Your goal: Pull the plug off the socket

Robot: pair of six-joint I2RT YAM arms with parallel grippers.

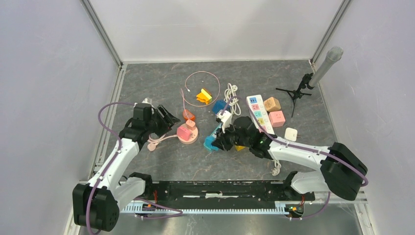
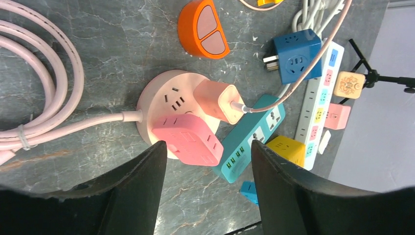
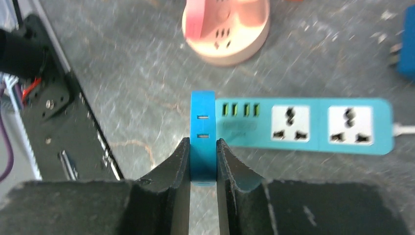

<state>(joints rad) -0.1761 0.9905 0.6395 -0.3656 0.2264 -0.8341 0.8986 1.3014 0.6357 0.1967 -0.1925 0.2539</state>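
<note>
The right gripper has its jaws closed tight on the two flat sides of a small blue plug, which sits at the near end of the teal power strip lying flat on the worktop. From the blurred wrist view I cannot tell whether the plug is seated in the strip's end or already clear of it. The plug looks like a light, rigid plastic block with smooth faces, so a squeeze across its broad sides, as here, seems the right hold, though it may slip if tugged at an angle. The strip is probably light too and would likely drag along unless the pull runs straight away from it. The left gripper hangs with its jaws wide apart and holding nothing, above the pink adapter on the round pink socket hub.
</note>
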